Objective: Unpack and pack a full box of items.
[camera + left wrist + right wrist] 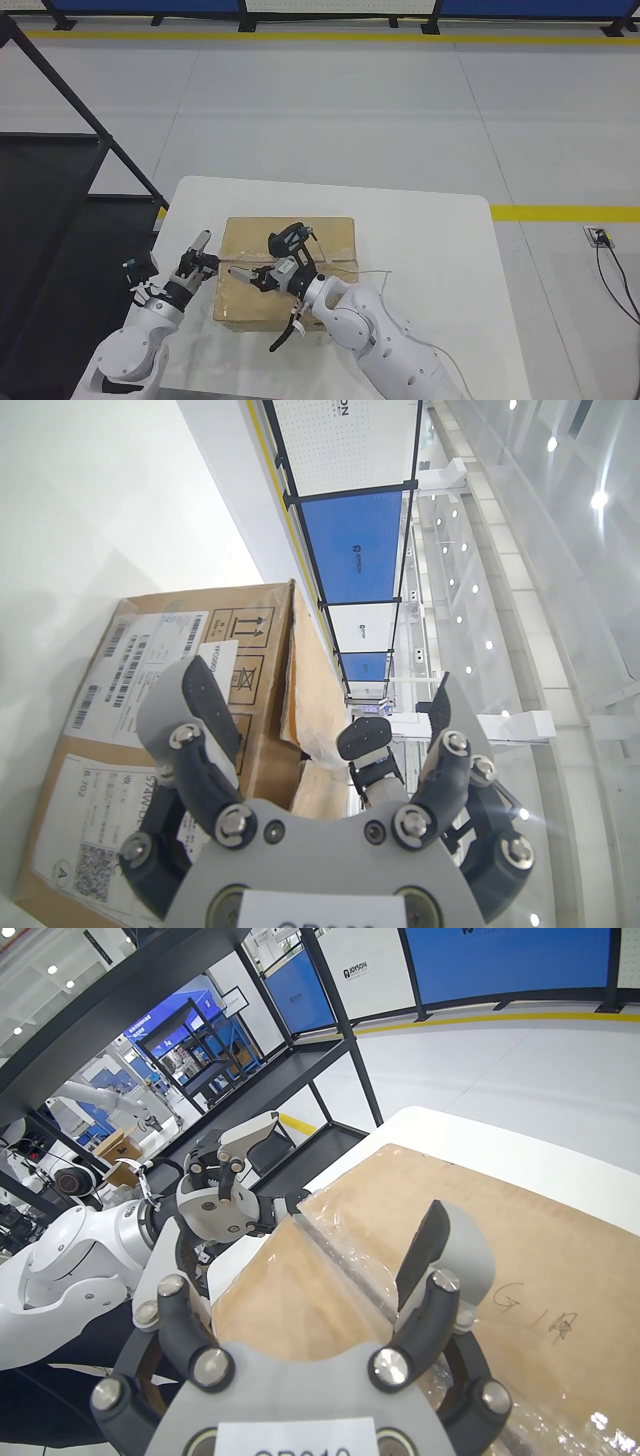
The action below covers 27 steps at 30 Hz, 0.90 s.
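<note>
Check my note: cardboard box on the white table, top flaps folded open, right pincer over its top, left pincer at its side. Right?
No: the top flaps are not folded open. The right wrist view shows the cardboard box shut, sealed along its seam with clear tape. The rest holds: white table, right pincer over its top, left pincer at its side.

Brown cardboard box [288, 272] — flaps shut, taped — lying mid-table.
</note>
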{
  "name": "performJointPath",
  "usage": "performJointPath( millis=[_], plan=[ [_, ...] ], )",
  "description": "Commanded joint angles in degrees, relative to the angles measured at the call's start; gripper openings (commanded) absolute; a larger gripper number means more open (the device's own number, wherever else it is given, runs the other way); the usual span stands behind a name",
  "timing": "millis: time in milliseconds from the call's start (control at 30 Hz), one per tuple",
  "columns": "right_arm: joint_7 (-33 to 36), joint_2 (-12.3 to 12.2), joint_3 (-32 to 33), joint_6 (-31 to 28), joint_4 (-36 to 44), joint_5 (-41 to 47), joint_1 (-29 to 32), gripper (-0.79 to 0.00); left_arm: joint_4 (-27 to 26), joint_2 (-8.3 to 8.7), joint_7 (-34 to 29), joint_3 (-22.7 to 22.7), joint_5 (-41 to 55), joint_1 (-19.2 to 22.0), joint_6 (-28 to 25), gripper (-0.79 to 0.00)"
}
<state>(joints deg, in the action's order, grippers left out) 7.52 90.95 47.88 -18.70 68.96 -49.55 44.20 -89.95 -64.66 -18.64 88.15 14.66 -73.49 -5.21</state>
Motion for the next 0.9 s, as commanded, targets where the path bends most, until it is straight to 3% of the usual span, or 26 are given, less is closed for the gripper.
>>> performJointPath(
  millis=[0,300,467,633,867],
  plan=[
    [-0.1,0.1,0.0,0.0,-0.1,-0.1,0.0,0.0,0.0,-0.02,-0.1,0.1,0.0,0.0,0.0,0.0],
    [-2.4,-0.1,2.8,-2.4,2.3,2.7,1.5,0.0,-0.6,-0.1,-0.1,1.1,0.8,-0.3,-0.2,0.0],
    [1.2,-1.2,8.9,-7.1,6.7,12.9,3.4,0.0,-0.8,-0.12,-0.3,1.6,1.1,-0.3,-0.2,0.0],
    [15.5,-2.5,14.2,-10.3,8.3,28.1,4.2,0.0,-0.6,-0.21,0.1,1.9,1.5,-0.3,-0.4,0.0],
    [37.4,-3.8,18.3,0.3,5.9,43.5,1.1,0.0,-0.1,-0.31,0.6,2.5,2.2,0.1,0.0,0.0]
  ],
)
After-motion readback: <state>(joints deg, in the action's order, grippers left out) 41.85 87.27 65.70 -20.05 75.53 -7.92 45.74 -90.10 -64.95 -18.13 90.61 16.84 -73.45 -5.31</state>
